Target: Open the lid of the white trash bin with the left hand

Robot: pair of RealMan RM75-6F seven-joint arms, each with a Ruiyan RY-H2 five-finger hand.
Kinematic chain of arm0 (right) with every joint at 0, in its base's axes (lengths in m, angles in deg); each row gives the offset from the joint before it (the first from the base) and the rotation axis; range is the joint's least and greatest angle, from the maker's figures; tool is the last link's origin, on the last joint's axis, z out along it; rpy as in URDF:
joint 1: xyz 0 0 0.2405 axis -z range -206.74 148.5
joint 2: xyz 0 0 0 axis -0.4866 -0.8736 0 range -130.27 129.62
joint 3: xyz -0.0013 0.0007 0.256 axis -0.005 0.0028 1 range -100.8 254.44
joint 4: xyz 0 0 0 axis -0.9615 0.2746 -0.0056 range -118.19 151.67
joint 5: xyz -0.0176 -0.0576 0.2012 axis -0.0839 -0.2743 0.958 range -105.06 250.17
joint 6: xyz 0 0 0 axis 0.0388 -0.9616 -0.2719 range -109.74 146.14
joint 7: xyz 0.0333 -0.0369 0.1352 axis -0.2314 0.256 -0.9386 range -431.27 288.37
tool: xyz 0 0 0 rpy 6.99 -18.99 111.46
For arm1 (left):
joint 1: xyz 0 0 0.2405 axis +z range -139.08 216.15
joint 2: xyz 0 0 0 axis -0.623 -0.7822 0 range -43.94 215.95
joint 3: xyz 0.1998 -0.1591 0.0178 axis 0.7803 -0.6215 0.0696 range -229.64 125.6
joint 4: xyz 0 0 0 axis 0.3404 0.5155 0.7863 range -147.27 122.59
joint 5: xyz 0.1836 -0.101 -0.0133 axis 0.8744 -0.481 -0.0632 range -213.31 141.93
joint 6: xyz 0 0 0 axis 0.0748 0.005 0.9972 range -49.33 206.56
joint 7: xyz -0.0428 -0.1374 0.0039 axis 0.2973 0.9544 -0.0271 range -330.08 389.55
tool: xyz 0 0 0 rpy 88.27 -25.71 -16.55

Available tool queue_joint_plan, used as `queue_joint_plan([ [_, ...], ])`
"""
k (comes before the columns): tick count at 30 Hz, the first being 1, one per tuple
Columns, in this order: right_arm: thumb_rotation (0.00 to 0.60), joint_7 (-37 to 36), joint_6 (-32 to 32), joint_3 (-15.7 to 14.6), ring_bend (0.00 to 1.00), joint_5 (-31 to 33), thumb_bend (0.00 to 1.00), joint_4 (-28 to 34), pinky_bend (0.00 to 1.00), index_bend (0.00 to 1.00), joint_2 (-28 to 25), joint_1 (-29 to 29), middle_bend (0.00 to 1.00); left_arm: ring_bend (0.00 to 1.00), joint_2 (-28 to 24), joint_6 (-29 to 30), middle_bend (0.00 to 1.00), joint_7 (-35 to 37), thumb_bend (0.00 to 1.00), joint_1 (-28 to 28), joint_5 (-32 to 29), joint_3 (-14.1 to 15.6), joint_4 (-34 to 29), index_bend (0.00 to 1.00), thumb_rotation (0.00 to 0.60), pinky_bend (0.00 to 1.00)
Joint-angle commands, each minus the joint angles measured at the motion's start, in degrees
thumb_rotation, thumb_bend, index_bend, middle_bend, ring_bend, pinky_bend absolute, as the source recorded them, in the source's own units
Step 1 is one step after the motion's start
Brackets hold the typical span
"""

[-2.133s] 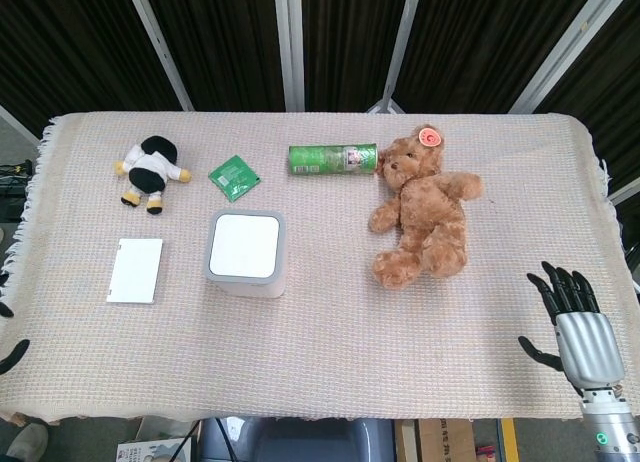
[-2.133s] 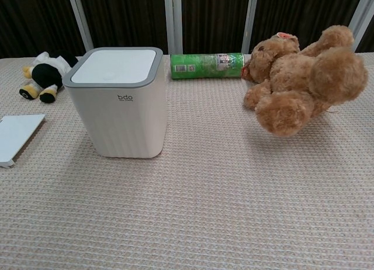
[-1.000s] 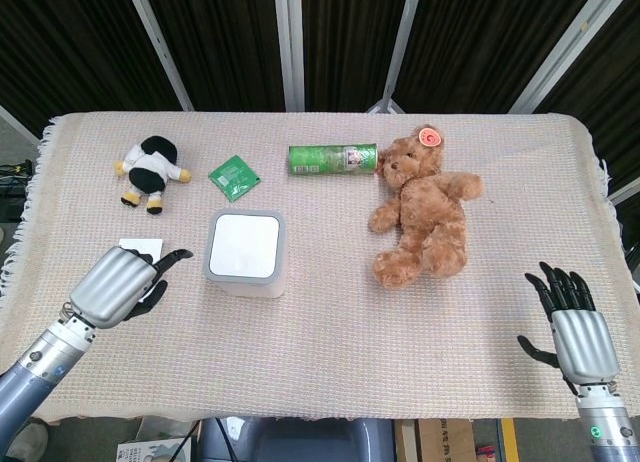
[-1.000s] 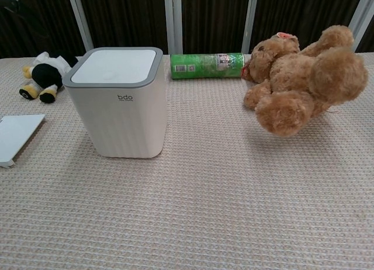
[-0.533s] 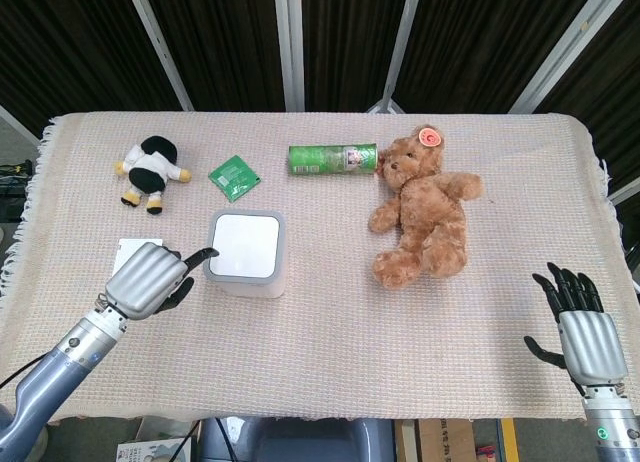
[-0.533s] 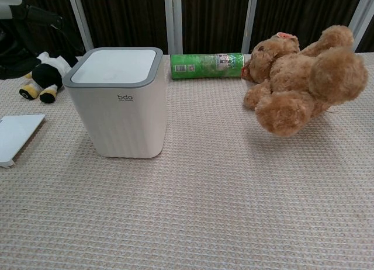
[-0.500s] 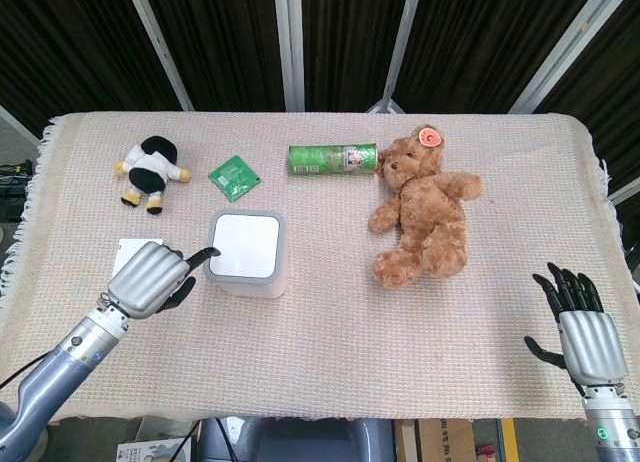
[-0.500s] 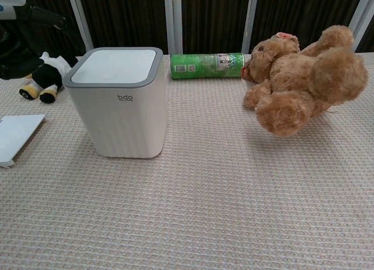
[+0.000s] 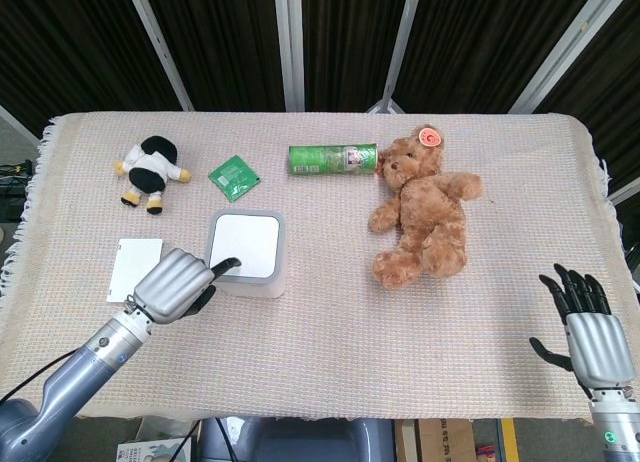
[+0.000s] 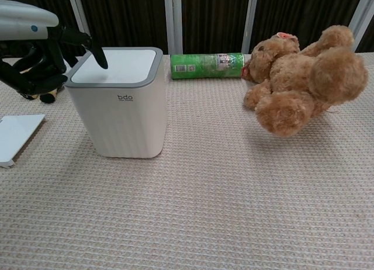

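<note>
Reaching over the near left corner of the white trash bin point(image 9: 245, 253), the left robot hand point(image 9: 177, 284) has one finger stretched out onto the bin's lid point(image 10: 115, 66) while the others curl in, holding nothing. From the chest view the fingertip point(image 10: 101, 62) sits at the lid's left edge; whether it presses the lid cannot be told. The lid lies flat and closed. The bin stands upright on the left half of the surface point(image 9: 320, 342), between its front and back edges. A flat white card point(image 9: 135, 269) lies just left of the hand. The right robot hand point(image 9: 590, 339) hovers near the front right corner of the surface, fingers spread and empty. A brown teddy bear point(image 9: 422, 207) lies right of the bin, with a green can point(image 9: 332, 159) on its side toward the back edge
</note>
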Motion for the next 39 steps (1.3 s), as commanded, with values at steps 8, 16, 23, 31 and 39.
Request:
queue_joint_plan([
  [8, 0.600, -0.2, 0.3, -0.1, 0.00, -0.3, 0.19, -0.3, 0.00, 0.15, -0.2, 0.2, 0.04, 0.68, 2.4, 0.3, 0.83, -3.3, 0.74, -1.8, -2.0, 0.6, 1.7, 0.24, 0.600, 0.71],
  [16, 0.600, -0.5, 0.3, -0.1, 0.00, -0.4, 0.19, -0.4, 0.00, 0.15, -0.3, 0.3, 0.04, 0.69, 2.7, -0.1, 0.83, -5.4, 0.74, -2.8, -4.4, 1.7, 1.5, 0.25, 0.600, 0.71],
  [23, 0.600, -0.7, 0.7, -0.2, 0.00, -0.7, 0.19, -0.4, 0.00, 0.15, -0.5, 0.5, 0.04, 0.69, 2.6, -0.8, 0.84, -6.9, 0.74, -3.9, -6.7, 2.5, 1.3, 0.26, 0.600, 0.71],
  [31, 0.600, -0.9, 0.8, -0.3, 0.00, -0.8, 0.19, -0.5, 0.00, 0.15, -0.6, 0.6, 0.04, 0.69, 1.7, 1.8, 0.80, -7.8, 0.69, -4.1, -6.3, 2.3, -1.0, 0.24, 0.600, 0.71],
  [39, 0.600, -1.0, 0.3, -0.3, 0.00, -0.6, 0.19, -0.7, 0.00, 0.15, -0.6, 0.5, 0.04, 0.51, -1.5, 16.6, 0.51, -5.7, 0.37, 3.1, 7.3, 2.9, -8.3, 0.20, 0.600, 0.62],
])
